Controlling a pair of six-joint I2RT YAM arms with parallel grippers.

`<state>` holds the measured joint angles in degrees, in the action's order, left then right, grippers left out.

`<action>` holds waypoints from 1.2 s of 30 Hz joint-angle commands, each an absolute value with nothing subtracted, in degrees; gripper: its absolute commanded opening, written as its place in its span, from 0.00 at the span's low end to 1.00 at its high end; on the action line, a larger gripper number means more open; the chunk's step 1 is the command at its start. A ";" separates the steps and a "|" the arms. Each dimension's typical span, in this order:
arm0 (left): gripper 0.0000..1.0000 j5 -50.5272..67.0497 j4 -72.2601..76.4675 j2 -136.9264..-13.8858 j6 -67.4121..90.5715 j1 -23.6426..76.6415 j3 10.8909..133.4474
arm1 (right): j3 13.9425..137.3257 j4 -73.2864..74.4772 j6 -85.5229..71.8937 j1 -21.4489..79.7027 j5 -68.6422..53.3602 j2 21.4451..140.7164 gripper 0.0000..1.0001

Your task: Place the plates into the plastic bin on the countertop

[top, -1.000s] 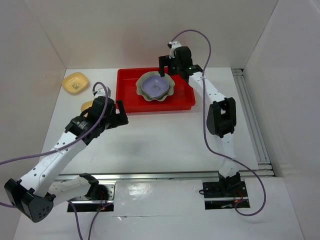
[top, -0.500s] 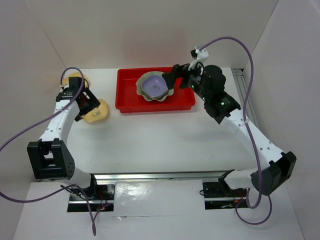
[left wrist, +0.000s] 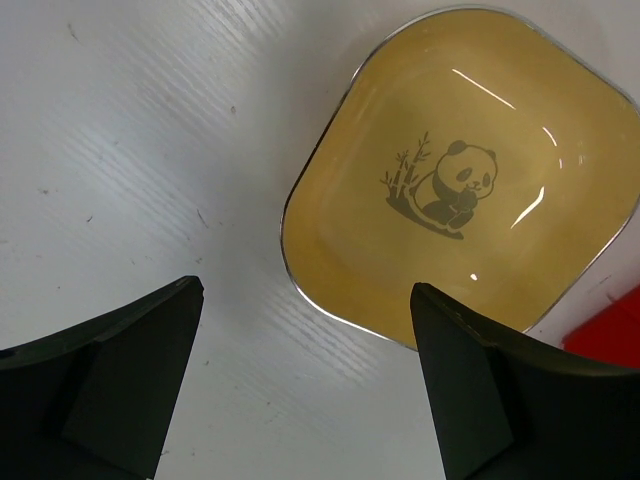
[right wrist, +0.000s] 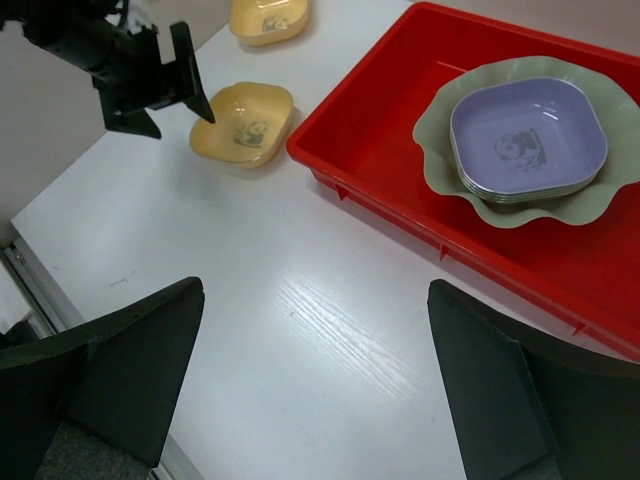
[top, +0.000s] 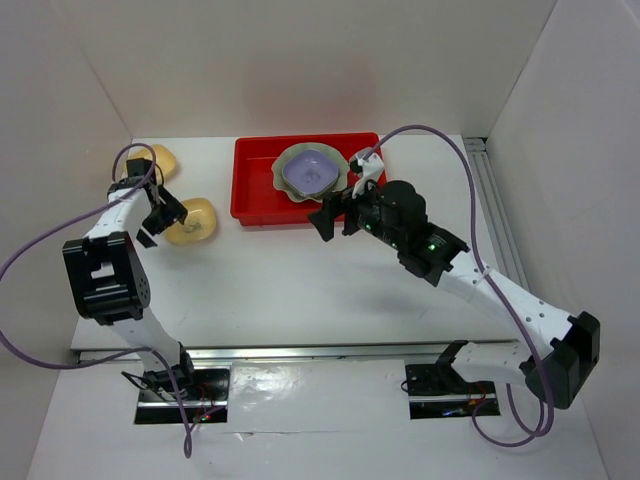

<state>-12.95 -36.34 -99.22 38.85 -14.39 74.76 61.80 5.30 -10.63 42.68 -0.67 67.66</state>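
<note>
Left wrist: glossy yellow panda dish beyond spread left fingers; right fingers spread

Bright, diffuse overhead lighting casts soft shadows on the countertop and leaves specular streaks in the yellow dish, with focus sharp.

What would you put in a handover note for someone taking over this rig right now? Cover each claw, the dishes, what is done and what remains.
Left claw: open, empty, poised over the nearer yellow dish.
Right claw: open, empty, above the countertop in front of the red bin.
Done: in the bin sits the large pale-green dish with a stack of small dishes on it, lavender dish on top; those below show only their edges.
Outside, on the countertop left of the bin: both yellow dishes, the farther yellow dish by the wall.
Left to do: move both yellow dishes into the bin.
</note>
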 commanded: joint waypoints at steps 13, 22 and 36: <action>0.88 -14.68 -34.45 -108.98 40.78 -15.82 75.41 | 63.63 5.27 -10.28 45.44 -0.79 61.00 1.00; 0.19 -16.79 -37.88 -113.30 42.80 -15.82 76.73 | 63.63 5.27 -11.43 46.49 1.05 59.77 1.00; 0.00 -18.55 -42.10 -90.45 43.33 -15.82 83.83 | 63.02 5.80 -11.95 47.55 6.14 57.31 1.00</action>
<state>-17.43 -40.69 -97.58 43.72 -15.62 78.87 61.93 5.65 -11.35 46.65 2.50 60.71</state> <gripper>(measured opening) 0.061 0.999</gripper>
